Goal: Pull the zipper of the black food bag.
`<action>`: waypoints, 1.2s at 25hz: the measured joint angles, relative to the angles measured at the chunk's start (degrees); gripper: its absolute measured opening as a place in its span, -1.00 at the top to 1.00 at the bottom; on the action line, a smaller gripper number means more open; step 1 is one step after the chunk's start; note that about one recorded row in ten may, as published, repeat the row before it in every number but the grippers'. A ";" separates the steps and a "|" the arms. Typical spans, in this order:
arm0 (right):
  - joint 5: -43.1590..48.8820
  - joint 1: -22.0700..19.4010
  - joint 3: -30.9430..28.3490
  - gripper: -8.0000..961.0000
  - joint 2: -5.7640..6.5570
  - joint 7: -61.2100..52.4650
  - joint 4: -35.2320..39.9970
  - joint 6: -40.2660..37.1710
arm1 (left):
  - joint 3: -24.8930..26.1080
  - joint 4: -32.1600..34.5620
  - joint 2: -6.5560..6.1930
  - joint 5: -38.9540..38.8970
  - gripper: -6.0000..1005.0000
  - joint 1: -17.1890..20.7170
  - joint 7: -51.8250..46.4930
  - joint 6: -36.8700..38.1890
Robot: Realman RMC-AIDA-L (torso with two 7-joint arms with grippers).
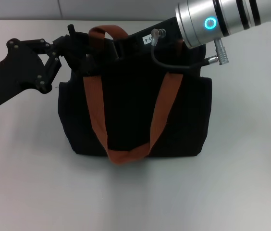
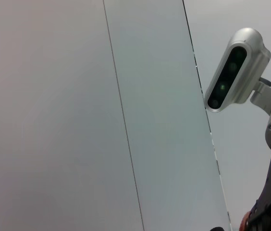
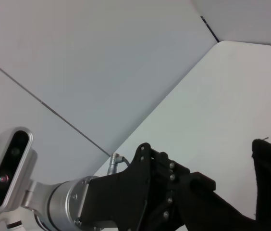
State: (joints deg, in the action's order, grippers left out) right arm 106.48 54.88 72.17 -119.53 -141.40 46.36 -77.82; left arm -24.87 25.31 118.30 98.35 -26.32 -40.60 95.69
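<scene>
— Where did things stand?
— The black food bag (image 1: 135,110) sat mid-desk (image 1: 251,183), its long axis left to right, mouth facing away. The left pincer (image 1: 75,50) gripped its upper left corner; the right pincer's state could not be told.
— The risk?
— The zipper stayed unseen; pulling might have dragged the bag.

Head camera – high, facing forward and down, bag (image 1: 135,101) centred on table (image 1: 241,183), moderate range. Left wrist camera – tilted up at wall panels (image 2: 78,115), catching right arm's camera housing (image 2: 234,72). Right wrist camera – faces across table (image 3: 231,96) toward wall, showing left gripper (image 3: 193,202) close; bag corner (image 3: 270,168) shared with head view.
</scene>
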 joint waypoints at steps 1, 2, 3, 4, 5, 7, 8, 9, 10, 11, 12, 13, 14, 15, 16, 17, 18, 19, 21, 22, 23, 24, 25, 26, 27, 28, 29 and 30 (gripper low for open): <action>0.05 -0.01 0.00 0.58 0.01 0.05 -0.13 0.11 | 0.00 0.00 0.00 0.00 0.82 0.00 0.00 0.01; 0.19 -0.01 0.00 0.58 0.02 0.18 -0.30 0.27 | 0.00 0.00 -0.01 0.00 0.82 0.00 0.00 0.03; 0.19 -0.01 0.00 0.58 0.02 0.18 -0.30 0.27 | 0.00 0.00 -0.01 0.00 0.82 0.00 0.00 0.03; 0.22 -0.02 0.00 0.58 0.03 0.23 -0.38 0.31 | 0.00 0.00 -0.01 0.00 0.82 0.00 0.00 0.03; 0.24 -0.03 0.00 0.58 0.06 0.23 -0.41 0.33 | 0.00 0.00 -0.01 0.00 0.82 0.00 0.00 0.03; 0.29 -0.35 -0.34 0.58 0.21 0.24 0.01 0.23 | 0.00 0.00 -0.01 0.00 0.81 -0.06 0.00 0.06; 0.29 -0.35 -0.34 0.58 0.21 0.24 0.01 0.23 | 0.00 0.00 -0.01 0.00 0.81 -0.06 0.00 0.06; 0.34 -0.55 -0.51 0.58 0.30 0.24 0.33 0.09 | -0.01 0.01 -0.01 0.00 0.81 -0.07 0.00 0.08; 0.34 -0.55 -0.51 0.59 0.30 0.24 0.33 0.09 | -0.01 0.00 -0.01 0.00 0.81 -0.07 0.00 0.10; 0.38 -0.58 -0.52 0.59 0.35 0.25 0.43 0.11 | 0.00 0.00 -0.01 -0.01 0.81 -0.07 0.00 0.12; 0.55 -0.60 -0.51 0.59 0.41 0.26 0.44 0.35 | -0.01 0.00 -0.01 -0.02 0.81 -0.06 0.00 0.12; 0.55 -0.60 -0.51 0.59 0.41 0.26 0.44 0.35 | -0.01 0.00 -0.01 -0.02 0.81 -0.06 0.00 0.12; 0.61 -0.60 -0.44 0.59 0.42 0.28 0.40 0.54 | 0.00 0.00 -0.01 -0.02 0.81 -0.06 0.00 0.12; 0.67 -0.60 -0.28 0.59 0.40 0.30 0.34 0.85 | 0.00 0.01 -0.01 -0.02 0.81 -0.06 0.00 0.12; 0.69 -0.60 -0.14 0.59 0.37 0.32 0.29 1.16 | -0.01 0.01 0.00 -0.03 0.81 -0.06 0.00 0.12; 0.72 -0.54 0.05 0.59 0.28 0.33 0.17 1.78 | -0.01 0.00 0.00 -0.08 0.81 -0.06 0.00 0.32; 0.72 -0.54 0.05 0.59 0.28 0.33 0.17 1.78 | -0.01 0.00 0.00 -0.08 0.81 -0.06 0.00 0.32; 0.72 -0.43 0.13 0.59 0.20 0.34 -0.04 2.17 | -0.01 0.00 -0.01 -0.16 0.80 -0.06 -0.01 0.51; 0.71 -0.43 0.14 0.59 0.18 0.34 -0.13 2.33 | -0.01 0.01 0.00 -0.52 0.80 -0.20 -0.24 1.08; 0.62 -0.48 0.16 0.59 0.16 0.34 -0.24 2.38 | -0.01 0.00 0.00 -0.99 0.80 -0.54 -0.94 1.52; 0.50 -0.53 0.16 0.58 0.14 0.34 -0.36 2.42 | -0.01 0.00 0.00 -0.99 0.80 -0.54 -0.94 1.52; 0.32 -0.56 0.16 0.58 0.14 0.34 -0.51 2.39 | -0.01 0.00 0.00 -1.13 0.80 -0.68 -1.30 1.58; 0.14 -0.58 0.16 0.58 0.11 0.34 -0.63 2.29 | -0.01 0.02 0.00 -1.24 0.80 -0.84 -1.66 1.59; 0.00 -0.63 0.16 0.58 0.09 0.34 -0.69 2.19 | -0.01 0.06 0.00 -1.29 0.80 -0.98 -1.91 1.60; -0.42 -0.84 0.16 0.57 0.06 0.40 -0.69 2.04 | -0.01 0.09 0.00 -1.32 0.80 -1.09 -2.06 1.60; -0.42 -0.84 0.16 0.57 0.06 0.40 -0.69 2.04 | -0.03 0.11 0.00 -1.33 0.80 -1.24 -2.11 1.56; -0.63 -0.95 0.12 0.56 0.06 0.46 -0.69 1.98 | -0.07 0.12 0.00 -1.34 0.80 -1.33 -2.13 1.46; -0.75 -1.06 0.02 0.55 0.06 0.51 -0.65 1.84 | -0.12 0.11 0.00 -1.35 0.80 -1.42 -2.13 1.28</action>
State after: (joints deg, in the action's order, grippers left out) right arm 105.73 53.82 72.19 -119.47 -140.89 45.71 -75.99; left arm -24.99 25.42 118.30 97.00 -27.74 -42.74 96.96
